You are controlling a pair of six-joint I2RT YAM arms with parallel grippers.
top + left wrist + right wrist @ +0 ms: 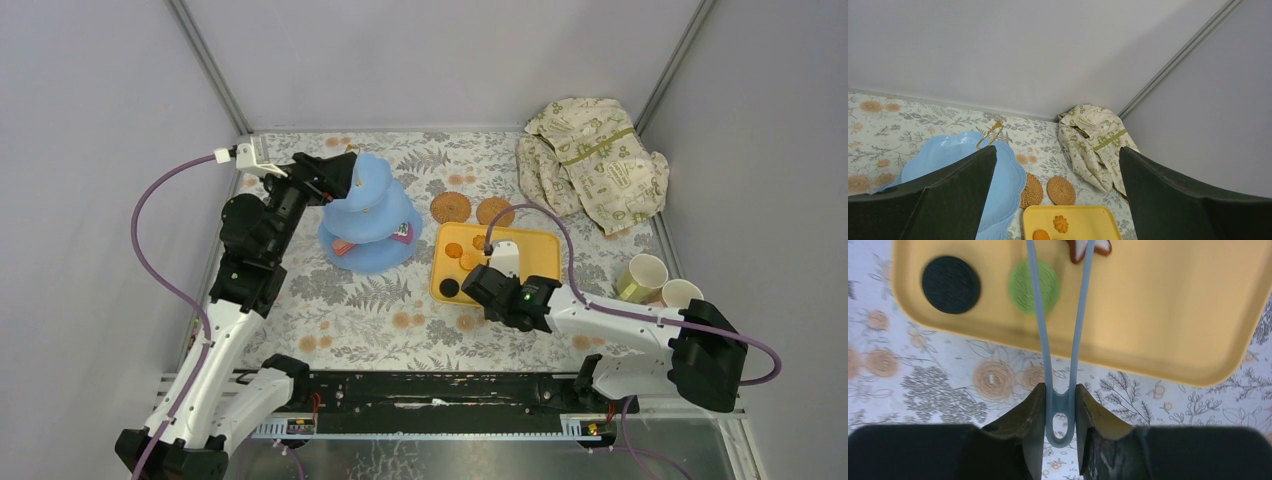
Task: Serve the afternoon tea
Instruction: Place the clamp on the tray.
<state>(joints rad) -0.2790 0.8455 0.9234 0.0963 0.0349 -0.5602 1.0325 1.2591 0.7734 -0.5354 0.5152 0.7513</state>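
The light-blue three-tier stand (370, 215) stands at the table's back left, with small flat packets on its lower tier. My left gripper (340, 172) hovers open beside its top, with nothing between the fingers. In the left wrist view the stand's plate (1003, 175) lies under the left finger. Two woven coasters (451, 207) (495, 211) lie behind the yellow tray (540, 250). My right gripper (1060, 387) is shut on the blue tongs (1060, 402). Their tips flank a star-shaped pastry (1088, 247) on the tray (1173, 315). Two pale cups (642, 277) (682, 293) stand at the right.
A green biscuit (1034, 287) and a black one (951, 284) lie on the tray near its front edge. Orange biscuits (454, 250) sit further back on it. A crumpled cream cloth (590, 165) fills the back right corner. Grey walls enclose the table.
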